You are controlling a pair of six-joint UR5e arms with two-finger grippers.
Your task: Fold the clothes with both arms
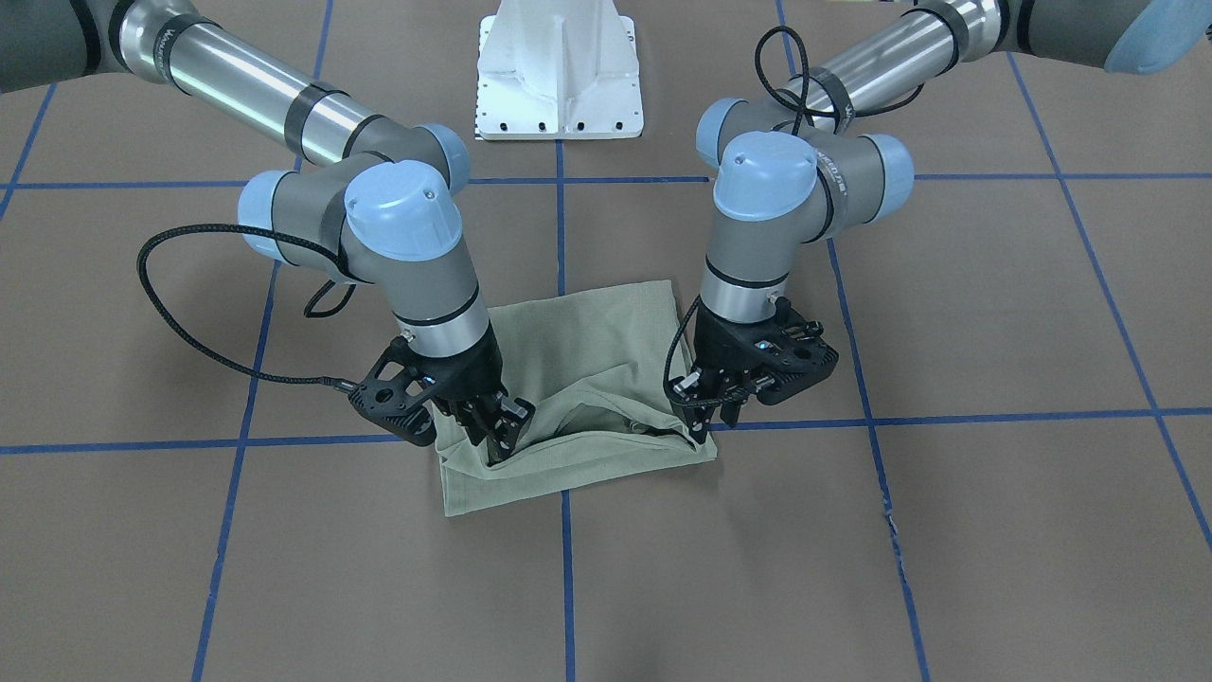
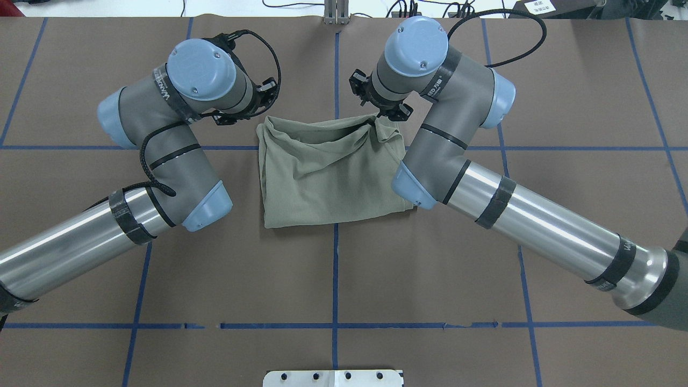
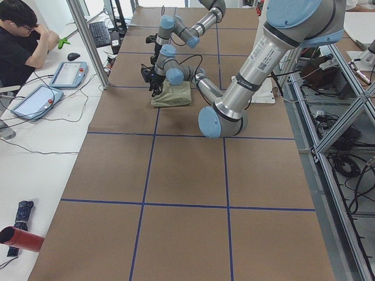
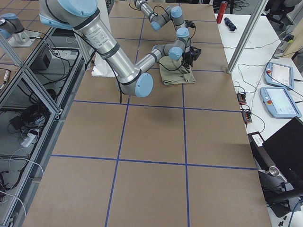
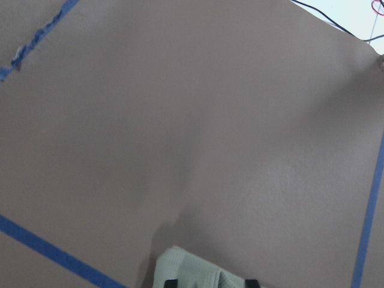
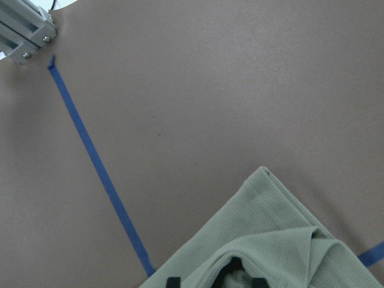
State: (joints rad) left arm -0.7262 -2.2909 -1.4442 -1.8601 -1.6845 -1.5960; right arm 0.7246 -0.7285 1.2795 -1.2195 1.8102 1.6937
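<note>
Both fingers opening above shirt [image 1: 578,379] far edge: left gripper [image 1: 705,409], right gripper [image 1: 502,431]; bare table [image 1: 947,530] all round.

shirt [image 1: 587,379]: sage green | table [image 1: 994,313]: brown, blue tape grid | arms [image 1: 417,275]: grey-silver, light-blue caps

**Shirt centred, a gripper at each far corner**

The shirt [image 2: 328,172] lies on the table [image 2: 430,279], ahead of the pedestal [image 2: 333,378]. The left gripper [image 1: 705,409] sits at the shirt's far left corner, the right gripper [image 1: 492,431] at its far right corner.
</note>
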